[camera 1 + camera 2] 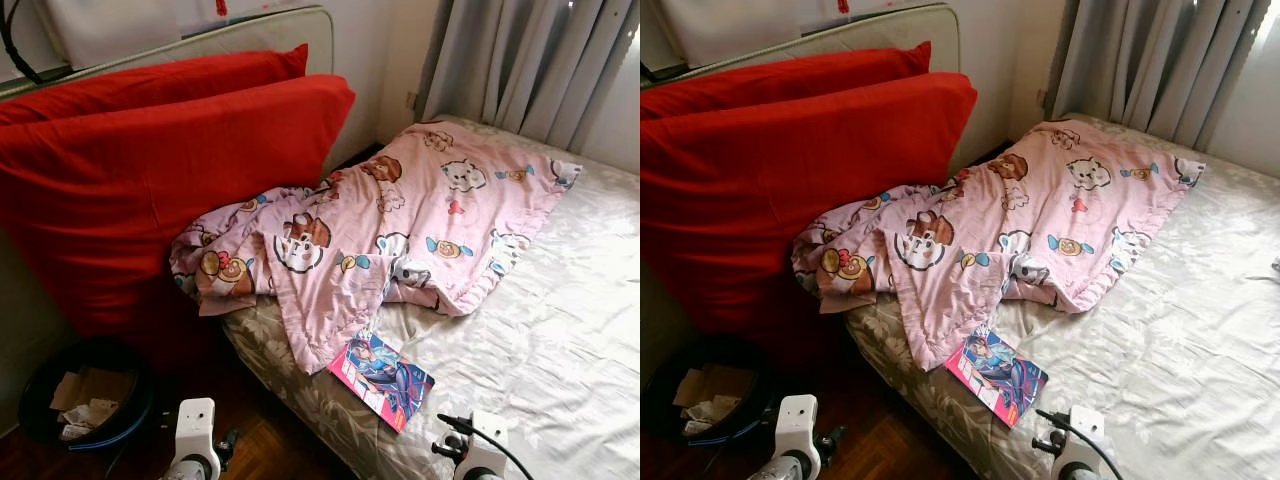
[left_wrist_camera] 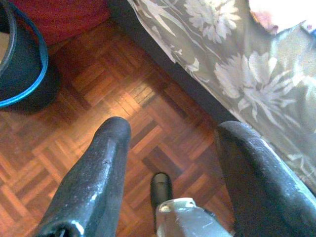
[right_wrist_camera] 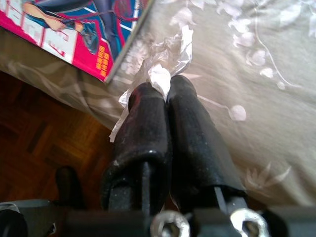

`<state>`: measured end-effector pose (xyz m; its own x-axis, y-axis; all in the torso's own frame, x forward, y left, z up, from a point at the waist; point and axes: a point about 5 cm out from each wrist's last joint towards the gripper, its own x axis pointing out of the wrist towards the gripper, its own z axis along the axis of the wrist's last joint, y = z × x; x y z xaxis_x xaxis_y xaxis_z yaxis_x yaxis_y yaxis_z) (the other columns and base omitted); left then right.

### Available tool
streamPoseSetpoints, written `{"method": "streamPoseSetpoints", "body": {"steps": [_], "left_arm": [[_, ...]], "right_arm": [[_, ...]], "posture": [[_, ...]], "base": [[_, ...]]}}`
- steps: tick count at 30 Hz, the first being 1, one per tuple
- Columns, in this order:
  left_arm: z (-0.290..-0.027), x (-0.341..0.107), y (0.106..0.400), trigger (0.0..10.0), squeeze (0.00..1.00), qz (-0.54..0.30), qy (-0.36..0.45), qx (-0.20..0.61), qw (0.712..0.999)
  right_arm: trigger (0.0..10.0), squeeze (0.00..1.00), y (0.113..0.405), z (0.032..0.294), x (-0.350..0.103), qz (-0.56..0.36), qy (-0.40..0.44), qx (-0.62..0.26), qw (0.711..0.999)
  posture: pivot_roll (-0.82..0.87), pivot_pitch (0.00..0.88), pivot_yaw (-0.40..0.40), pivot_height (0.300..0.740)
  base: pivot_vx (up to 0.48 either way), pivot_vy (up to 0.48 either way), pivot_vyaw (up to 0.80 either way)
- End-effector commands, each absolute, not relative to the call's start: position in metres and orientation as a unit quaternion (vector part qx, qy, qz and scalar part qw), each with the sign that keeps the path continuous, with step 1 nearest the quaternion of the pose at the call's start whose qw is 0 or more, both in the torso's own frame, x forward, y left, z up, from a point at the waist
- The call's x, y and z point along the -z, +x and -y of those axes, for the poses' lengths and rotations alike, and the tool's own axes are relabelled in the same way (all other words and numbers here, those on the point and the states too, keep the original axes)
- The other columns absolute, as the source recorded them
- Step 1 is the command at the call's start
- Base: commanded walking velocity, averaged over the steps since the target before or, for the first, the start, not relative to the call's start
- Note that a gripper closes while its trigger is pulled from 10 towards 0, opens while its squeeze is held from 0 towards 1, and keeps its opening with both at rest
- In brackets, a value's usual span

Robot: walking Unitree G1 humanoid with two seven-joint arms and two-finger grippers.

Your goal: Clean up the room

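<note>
White crumpled tissue (image 3: 165, 61) pinched in right hand (image 3: 165, 96) fingertips.

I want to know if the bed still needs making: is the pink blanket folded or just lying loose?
Loose. The pink blanket lies crumpled across the bed, bunched against the red pillows, one corner drooping over the bed's edge.

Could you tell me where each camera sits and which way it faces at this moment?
Left eye view: on the head, facing forward and down at the bed, pink blanket and red pillows; both wrists at the bottom edge.
Right eye view: same head, same scene.
Left wrist view: along the open left gripper, down at the parquet floor beside the bin.
Right wrist view: along the right gripper, shut on crumpled paper, over the bed edge.
Shared: the magazine also appears in the right wrist view.
</note>
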<state>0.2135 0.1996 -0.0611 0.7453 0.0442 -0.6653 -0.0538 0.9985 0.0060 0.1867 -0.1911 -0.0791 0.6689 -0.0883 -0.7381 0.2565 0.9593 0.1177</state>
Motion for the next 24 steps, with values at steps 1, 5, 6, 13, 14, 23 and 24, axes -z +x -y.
{"method": "streamPoseSetpoints", "body": {"steps": [1, 5, 6, 13, 14, 23, 24], "left_arm": [[-0.202, 0.065, 0.207, 10.0, 0.00, -0.372, 0.001, -0.022, 0.928], [-0.199, 0.066, 0.207, 10.0, 0.00, -0.377, 0.003, -0.017, 0.926], [-0.199, 0.066, 0.207, 10.0, 0.00, -0.377, 0.003, -0.017, 0.926], [-0.195, 0.068, 0.204, 10.0, 0.00, -0.382, 0.009, -0.007, 0.924], [-0.195, 0.069, 0.203, 10.0, 0.00, -0.383, 0.009, -0.008, 0.924], [-0.196, 0.071, 0.198, 10.0, 0.00, -0.389, 0.007, -0.012, 0.921], [-0.196, 0.071, 0.198, 10.0, 0.00, -0.389, 0.007, -0.012, 0.921]], "right_arm": [[10.0, 0.00, 0.181, 0.190, 0.082, -0.400, 0.098, 0.095, 0.906], [10.0, 0.00, 0.178, 0.194, 0.082, -0.397, 0.091, 0.104, 0.907], [10.0, 0.00, 0.178, 0.194, 0.082, -0.397, 0.091, 0.104, 0.907], [10.0, 0.00, 0.174, 0.195, 0.084, -0.401, 0.102, 0.112, 0.904], [10.0, 0.00, 0.173, 0.195, 0.084, -0.402, 0.102, 0.111, 0.903], [10.0, 0.00, 0.170, 0.196, 0.086, -0.410, 0.103, 0.111, 0.900], [10.0, 0.00, 0.170, 0.196, 0.086, -0.410, 0.103, 0.111, 0.900]], "posture": [[0.03, 0.074, 0.006, 0.740], [0.01, 0.078, 0.016, 0.740], [0.01, 0.078, 0.016, 0.740], [0.00, 0.089, 0.019, 0.740], [0.00, 0.089, 0.019, 0.740], [0.00, 0.080, 0.013, 0.740], [0.00, 0.080, 0.012, 0.740]], "base": [[0.000, 0.480, 0.00], [0.000, 0.480, 0.68], [0.000, 0.480, 0.80], [0.000, 0.480, 0.00], [0.000, 0.480, 0.00], [0.000, 0.480, 0.00], [0.000, 0.480, 0.00]]}}
